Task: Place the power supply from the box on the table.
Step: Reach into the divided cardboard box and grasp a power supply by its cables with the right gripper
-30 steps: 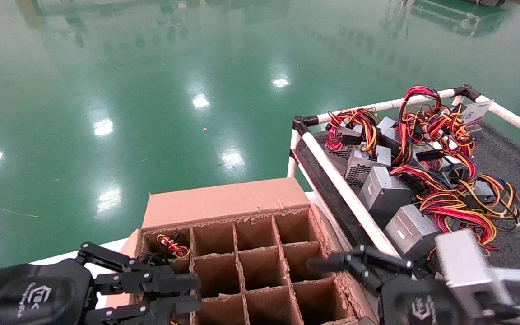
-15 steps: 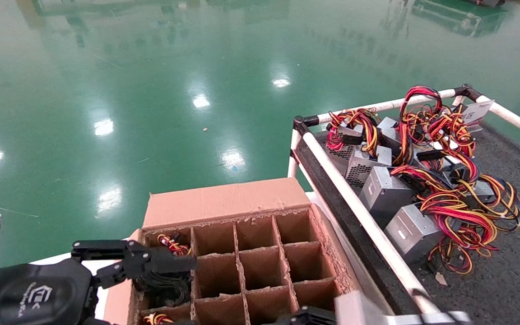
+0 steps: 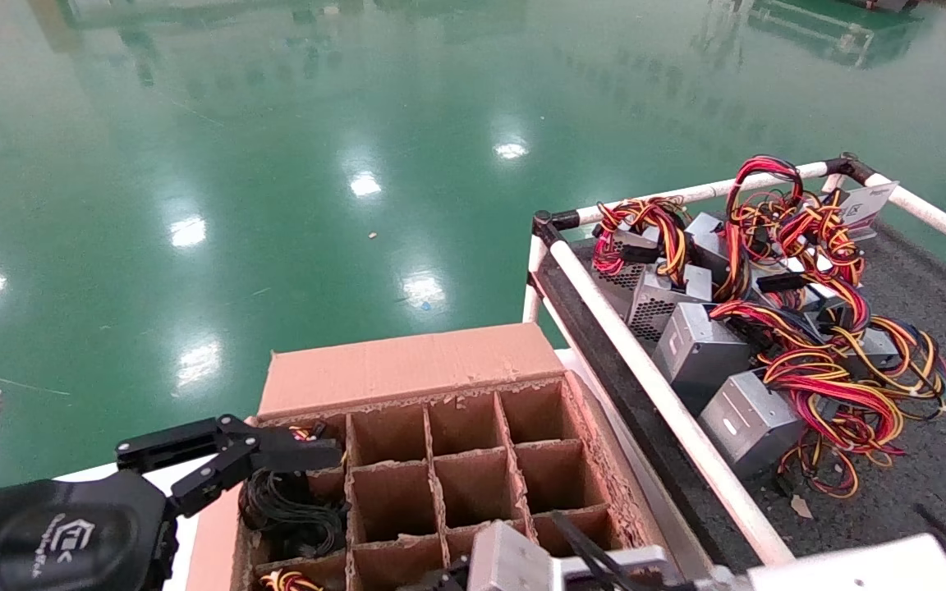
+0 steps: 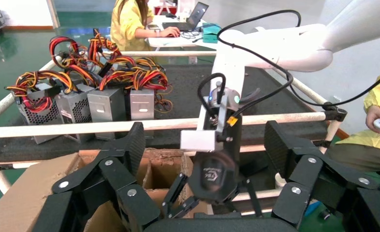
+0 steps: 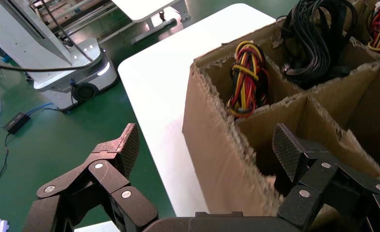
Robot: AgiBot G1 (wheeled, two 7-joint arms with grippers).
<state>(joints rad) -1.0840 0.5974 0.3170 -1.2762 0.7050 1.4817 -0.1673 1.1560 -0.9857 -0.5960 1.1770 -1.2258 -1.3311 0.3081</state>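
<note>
Since a second ago the right gripper [image 5: 205,159] has left the cart [image 3: 916,287] and now sits at the near edge of the box [image 3: 407,369], mostly cut off in the head view; its fingers are spread wide and empty, straddling the near-left corner. The left gripper [image 3: 276,464] hovers over the box's left cells, fingers apart, holding nothing. One corner cell holds a power supply's wires [image 5: 246,79], its case hidden; the next holds black cables [image 3: 288,513]. More supplies [image 3: 699,349] lie piled on the cart.
</note>
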